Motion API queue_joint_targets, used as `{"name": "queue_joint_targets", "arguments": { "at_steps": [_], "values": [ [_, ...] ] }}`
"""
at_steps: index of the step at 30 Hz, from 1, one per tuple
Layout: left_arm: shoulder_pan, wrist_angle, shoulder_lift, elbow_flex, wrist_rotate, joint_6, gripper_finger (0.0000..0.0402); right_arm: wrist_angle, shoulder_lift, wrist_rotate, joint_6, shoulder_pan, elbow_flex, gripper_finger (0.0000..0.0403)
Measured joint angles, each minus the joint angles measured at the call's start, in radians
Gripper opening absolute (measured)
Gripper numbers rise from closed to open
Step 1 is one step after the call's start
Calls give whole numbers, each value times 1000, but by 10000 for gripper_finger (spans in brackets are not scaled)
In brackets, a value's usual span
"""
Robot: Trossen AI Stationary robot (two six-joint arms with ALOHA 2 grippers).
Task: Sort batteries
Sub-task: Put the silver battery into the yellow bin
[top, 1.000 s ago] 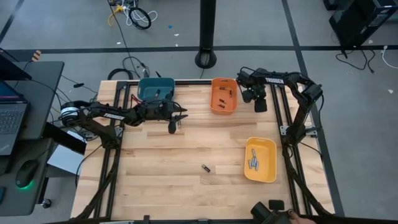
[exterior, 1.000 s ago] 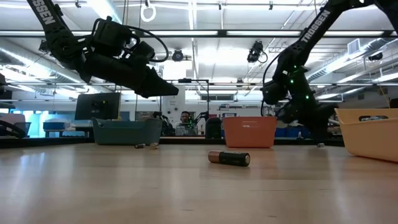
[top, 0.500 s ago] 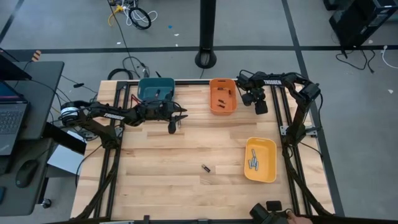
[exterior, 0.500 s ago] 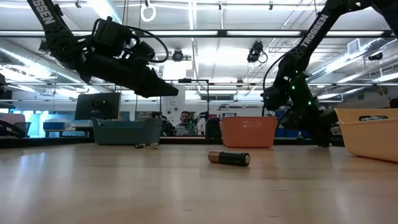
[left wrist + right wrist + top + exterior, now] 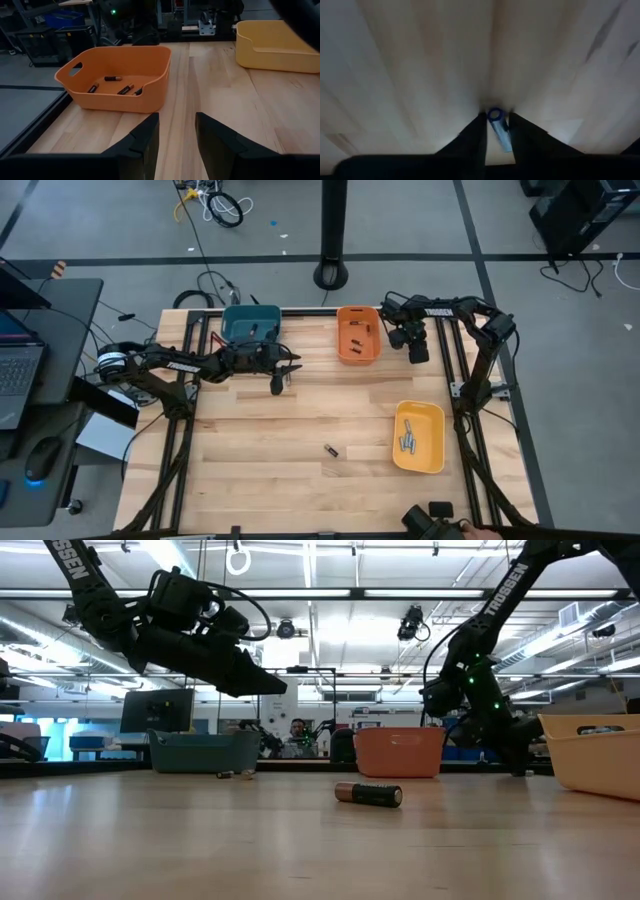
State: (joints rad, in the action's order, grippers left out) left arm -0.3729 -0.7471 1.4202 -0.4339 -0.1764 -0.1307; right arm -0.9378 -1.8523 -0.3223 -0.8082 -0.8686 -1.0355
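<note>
Batteries are scattered: one lies loose (image 5: 330, 450) mid-table, others sit in the orange bin (image 5: 359, 334) and yellow bin (image 5: 419, 437). Only the right wrist view shows a blue-capped battery (image 5: 498, 128) standing between the right gripper's (image 5: 496, 131) narrowed fingers at the table's far right corner. The left gripper (image 5: 175, 135) hovers parted and empty beside the teal bin (image 5: 250, 323).
</note>
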Motion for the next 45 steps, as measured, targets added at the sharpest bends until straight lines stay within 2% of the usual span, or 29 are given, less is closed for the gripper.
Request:
{"name": "queue_joint_targets", "arguments": {
  "at_steps": [5,11,16,29,37,45],
  "values": [
    [0,2,0,0,0,0,135,1,1,5,2,-4,-2,34],
    [0,2,0,0,0,0,135,-1,-2,7,13,-4,-17,32],
    [0,3,0,0,0,0,135,-26,-5,75,58,-5,-75,34],
    [0,10,0,0,0,0,135,-123,15,121,118,27,-163,5],
    [0,9,0,0,0,0,135,-145,25,163,212,17,-144,53],
    [0,10,0,0,0,1,135,-19,25,163,214,-12,-90,98]
  ]
}}
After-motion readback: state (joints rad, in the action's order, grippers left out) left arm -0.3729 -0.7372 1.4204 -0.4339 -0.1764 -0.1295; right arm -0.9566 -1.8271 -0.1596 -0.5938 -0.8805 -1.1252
